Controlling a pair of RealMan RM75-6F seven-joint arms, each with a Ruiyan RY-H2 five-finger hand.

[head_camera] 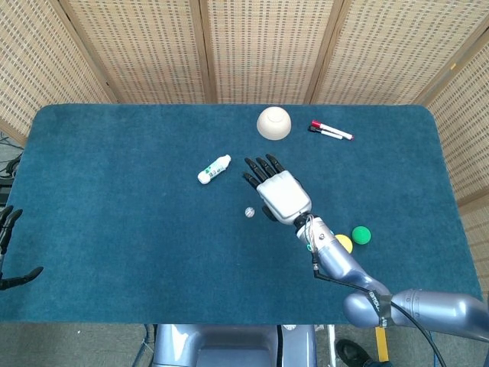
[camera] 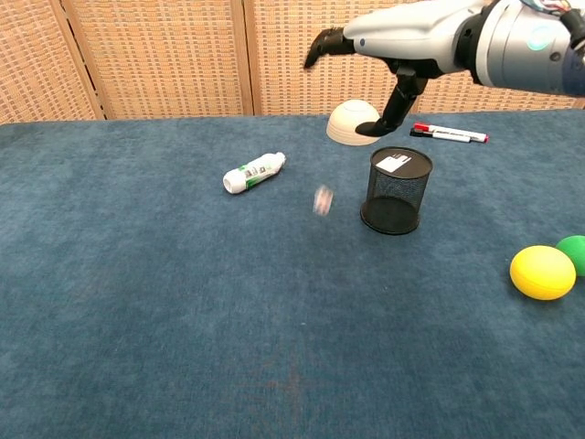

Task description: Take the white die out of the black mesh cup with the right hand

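R hand [camera: 402, 41] is held above the table w/ fingers spread, nothing gripped. 1 white die [camera: 322, 200], motion-blurred, is seen outside and just left of the black mesh cup [camera: 396, 190], apart from the hand. 1 cup, upside down. Also counted: 1 white bottle [camera: 254, 172] on its side, 1 upturned bowl [camera: 354, 123], 2 markers [camera: 448, 133], 1 yellow ball [camera: 543, 272], 1 green ball [camera: 573, 251]. L hand [head_camera: 9, 246] is seen at table edge, fingers apart, empty.

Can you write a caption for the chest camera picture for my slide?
The right hand hangs open above the black mesh cup while the blurred white die drops beside it.
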